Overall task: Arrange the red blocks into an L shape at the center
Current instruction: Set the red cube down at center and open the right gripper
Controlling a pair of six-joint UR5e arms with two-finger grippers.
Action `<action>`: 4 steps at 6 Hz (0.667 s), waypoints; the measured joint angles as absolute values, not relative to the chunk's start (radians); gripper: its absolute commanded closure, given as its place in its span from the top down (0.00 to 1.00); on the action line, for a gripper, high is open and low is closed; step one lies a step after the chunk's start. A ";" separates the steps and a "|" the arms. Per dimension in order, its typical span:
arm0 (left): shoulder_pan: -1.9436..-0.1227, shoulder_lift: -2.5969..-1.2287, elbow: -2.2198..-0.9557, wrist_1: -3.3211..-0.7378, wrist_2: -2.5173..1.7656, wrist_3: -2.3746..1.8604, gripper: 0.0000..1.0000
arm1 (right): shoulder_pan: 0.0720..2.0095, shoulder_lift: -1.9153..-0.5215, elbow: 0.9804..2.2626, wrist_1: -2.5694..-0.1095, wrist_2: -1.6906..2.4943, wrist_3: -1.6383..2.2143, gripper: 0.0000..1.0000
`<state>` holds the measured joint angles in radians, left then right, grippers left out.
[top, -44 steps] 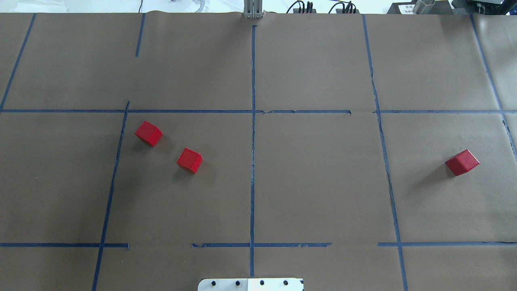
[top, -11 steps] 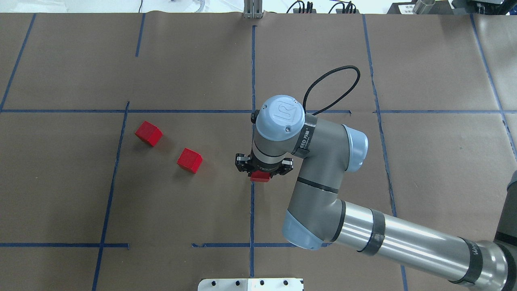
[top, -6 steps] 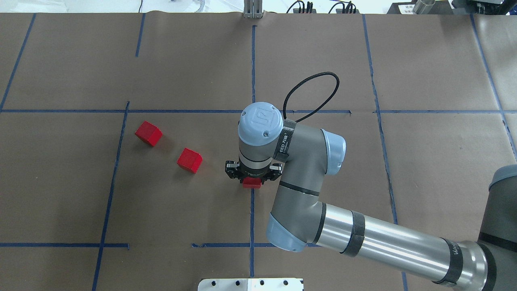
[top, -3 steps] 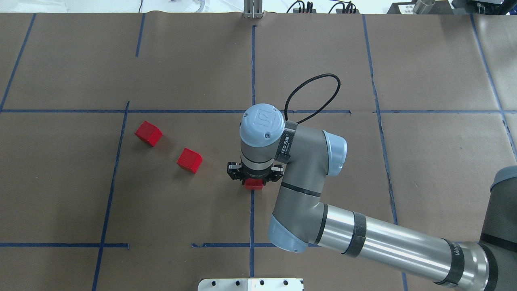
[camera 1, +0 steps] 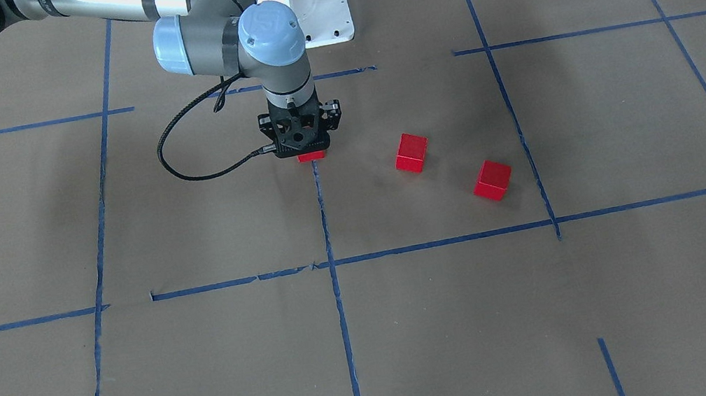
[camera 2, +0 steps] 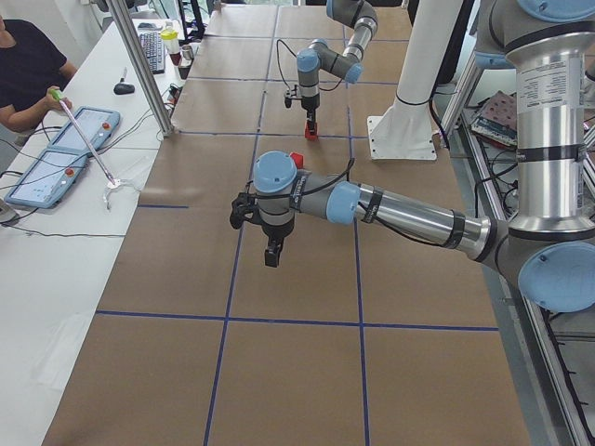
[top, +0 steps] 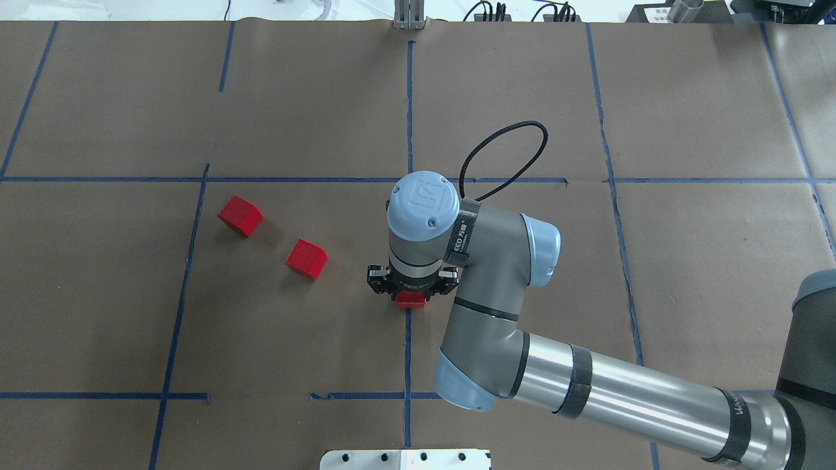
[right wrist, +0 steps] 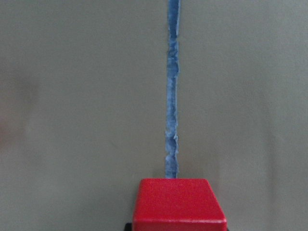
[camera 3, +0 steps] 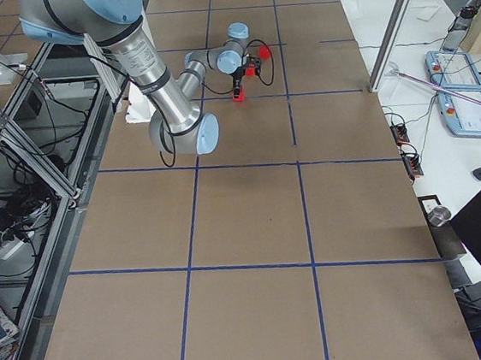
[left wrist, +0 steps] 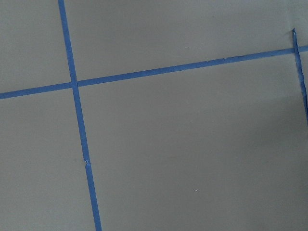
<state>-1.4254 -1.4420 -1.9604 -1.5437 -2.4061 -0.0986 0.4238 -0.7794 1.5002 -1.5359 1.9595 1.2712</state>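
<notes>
My right gripper [top: 411, 291] points straight down at the center, over the vertical blue tape line [top: 407, 339]. It is shut on one red block [top: 411, 300], which sits at or just above the paper; the block also shows in the front view [camera 1: 311, 156] and the right wrist view [right wrist: 178, 204]. Two more red blocks [top: 241, 215] [top: 307, 258] lie loose to the left, apart from each other. My left gripper [camera 2: 271, 255] hovers above the paper far to the left; I cannot tell if it is open or shut.
The white robot base plate [top: 405, 459] is at the near table edge. A black cable [top: 506, 153] loops off the right wrist. An operator [camera 2: 23, 70] sits at the side table with tablets. A metal post [camera 2: 139, 65] stands at the table edge.
The third block left the right side of the table in my right gripper and came to the center line. Over the last second the gripper only shifted slightly. The two left blocks have not moved.
</notes>
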 measured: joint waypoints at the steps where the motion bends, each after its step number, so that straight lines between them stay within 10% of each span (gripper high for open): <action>1: -1.426 -1.442 -1.960 -1.544 -2.407 -0.098 1.00 | 0.422 -0.779 1.500 -1.537 1.957 1.267 0.91; 4: -1.425 -1.441 -1.966 -1.543 -2.407 -0.099 1.00 | 0.413 -0.777 1.503 -1.536 1.934 1.264 1.00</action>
